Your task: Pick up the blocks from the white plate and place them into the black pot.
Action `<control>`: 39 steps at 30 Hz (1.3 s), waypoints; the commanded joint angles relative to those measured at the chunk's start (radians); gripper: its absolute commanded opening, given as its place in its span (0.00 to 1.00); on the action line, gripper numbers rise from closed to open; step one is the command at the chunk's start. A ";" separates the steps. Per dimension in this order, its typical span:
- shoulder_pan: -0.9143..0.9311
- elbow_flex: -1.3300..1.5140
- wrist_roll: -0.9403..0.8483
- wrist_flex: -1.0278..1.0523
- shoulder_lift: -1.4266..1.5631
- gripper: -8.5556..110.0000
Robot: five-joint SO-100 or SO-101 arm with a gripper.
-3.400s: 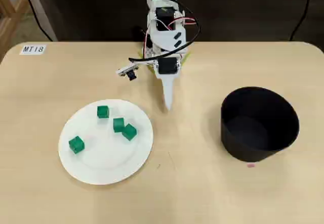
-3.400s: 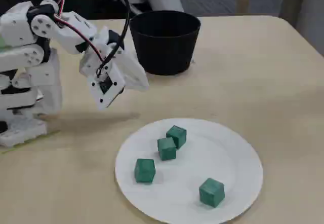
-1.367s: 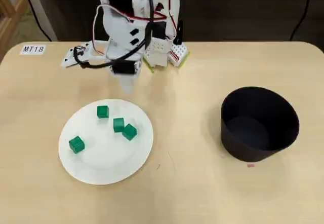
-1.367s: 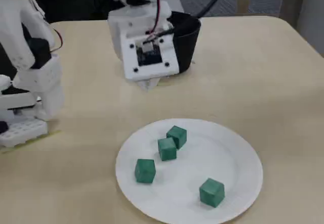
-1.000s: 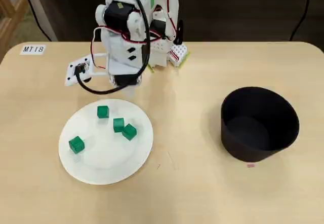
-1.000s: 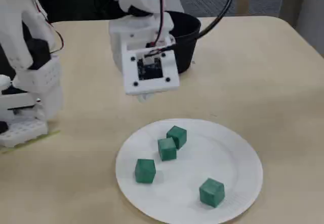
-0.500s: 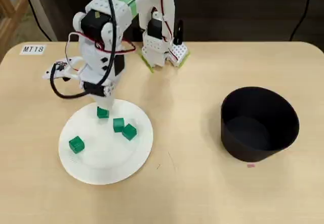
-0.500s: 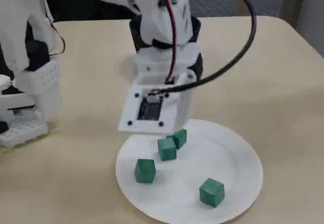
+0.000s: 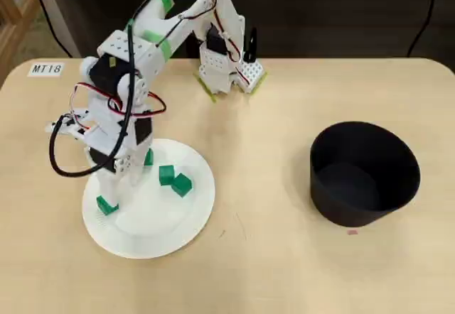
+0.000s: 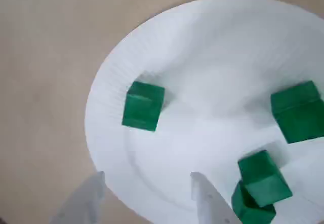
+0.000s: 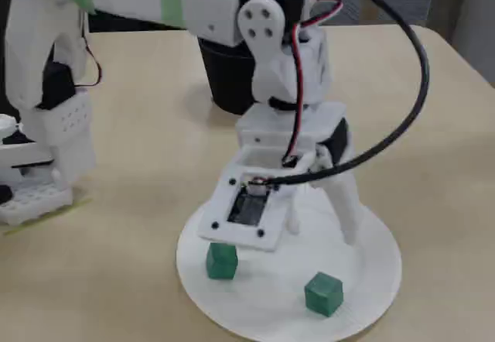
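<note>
The white plate lies at the left of the table in the overhead view. Green blocks rest on it: a pair near the middle, one at the left edge, and one half hidden by the arm. My gripper hovers open over the plate's left part. In the wrist view the lone block lies ahead of the gap between my fingers, untouched. From the fixed view, my gripper stands just behind that block. The black pot stands at the right.
The arm's base sits at the table's back edge. A label reading MT18 lies at the back left corner. Bare tabletop separates plate and pot.
The arm has swung from the plate's back edge further out over its left part. The fingers now stand apart just above the plate. No block has moved.
</note>
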 commanded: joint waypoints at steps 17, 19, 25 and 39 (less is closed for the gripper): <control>0.058 -0.048 0.060 -0.084 -0.097 0.32; 0.057 -0.048 0.064 -0.109 -0.103 0.31; 0.048 -0.061 0.092 -0.173 -0.124 0.29; 0.035 -0.169 0.149 -0.183 -0.233 0.19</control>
